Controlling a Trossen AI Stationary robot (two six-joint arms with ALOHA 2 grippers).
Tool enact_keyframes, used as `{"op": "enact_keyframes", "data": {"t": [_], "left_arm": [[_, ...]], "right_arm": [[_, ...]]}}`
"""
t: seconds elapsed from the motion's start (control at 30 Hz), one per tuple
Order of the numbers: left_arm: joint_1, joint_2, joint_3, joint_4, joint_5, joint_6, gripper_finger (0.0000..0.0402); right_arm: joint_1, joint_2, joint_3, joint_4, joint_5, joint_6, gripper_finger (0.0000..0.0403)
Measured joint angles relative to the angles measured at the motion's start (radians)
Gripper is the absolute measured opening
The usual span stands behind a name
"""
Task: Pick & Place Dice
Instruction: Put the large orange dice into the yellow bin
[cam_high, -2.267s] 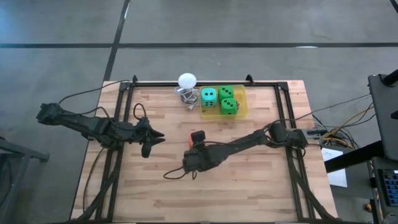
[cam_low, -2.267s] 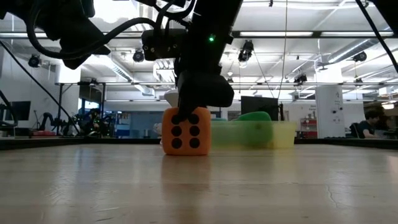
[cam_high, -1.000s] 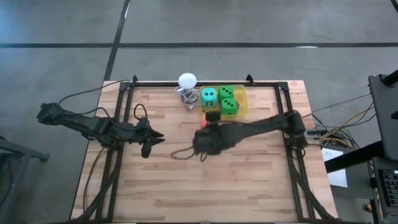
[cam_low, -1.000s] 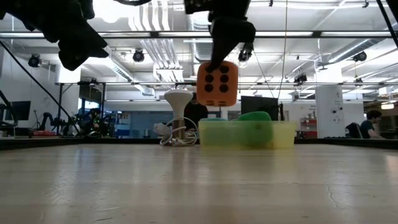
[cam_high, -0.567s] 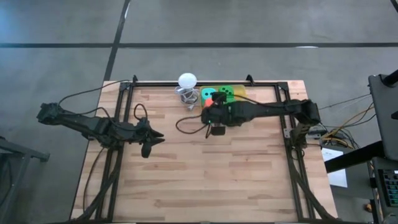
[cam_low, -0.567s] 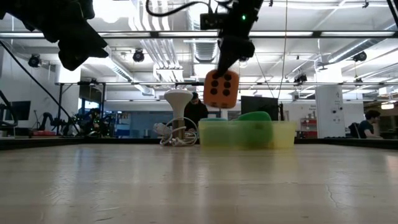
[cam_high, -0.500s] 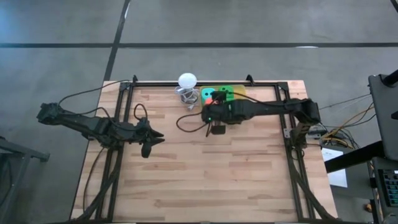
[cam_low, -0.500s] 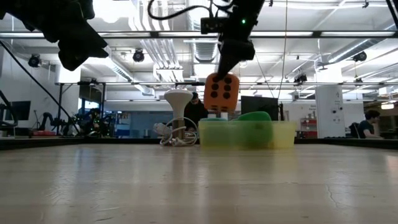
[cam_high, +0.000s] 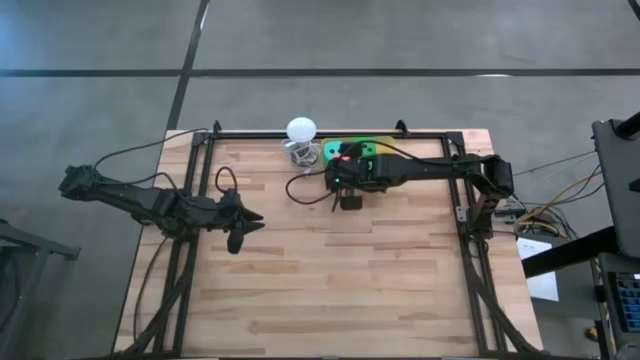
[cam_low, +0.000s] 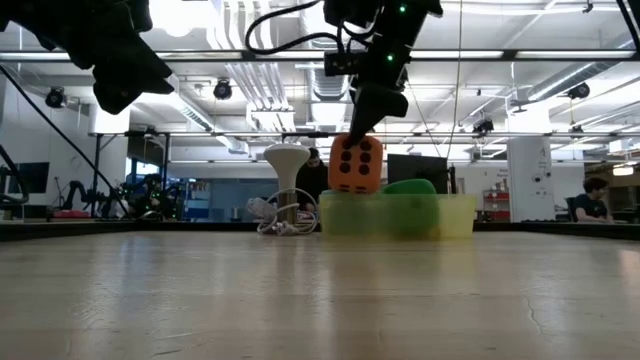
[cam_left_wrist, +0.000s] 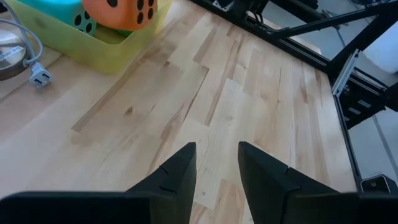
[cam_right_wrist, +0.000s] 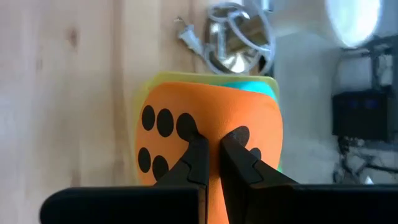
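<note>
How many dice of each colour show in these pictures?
orange-red die: 1
teal die: 1
green die: 1 showing; the right arm covers part of the yellow tray
Total: 3 showing

Tabletop (cam_high: 330, 270): pale wooden planks inside a black metal frame (cam_high: 300, 133). Floor (cam_high: 100, 60): grey concrete crossed by dark seam lines. Ceiling (cam_low: 520, 55): long strip lights and hanging cables. Far room: a white pillar (cam_low: 528, 165), dark monitors, one seated person (cam_low: 597, 198).
</note>
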Motion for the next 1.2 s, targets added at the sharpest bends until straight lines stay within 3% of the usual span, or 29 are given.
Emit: {"op": "enact_keyframes", "data": {"t": [0.8,1.2], "left_arm": [[0.000,0.000,0.000,-0.002,0.000,-0.002,0.0124],[0.000,0.000,0.000,0.000,0.000,-0.003,0.0124]], "right_arm": [[-0.072,0.003,-0.099,0.101,-0.044,-0.100,0.0010],[-0.070,0.123,-0.076,0.104,-0.056,-0.098,0.0011]]}}
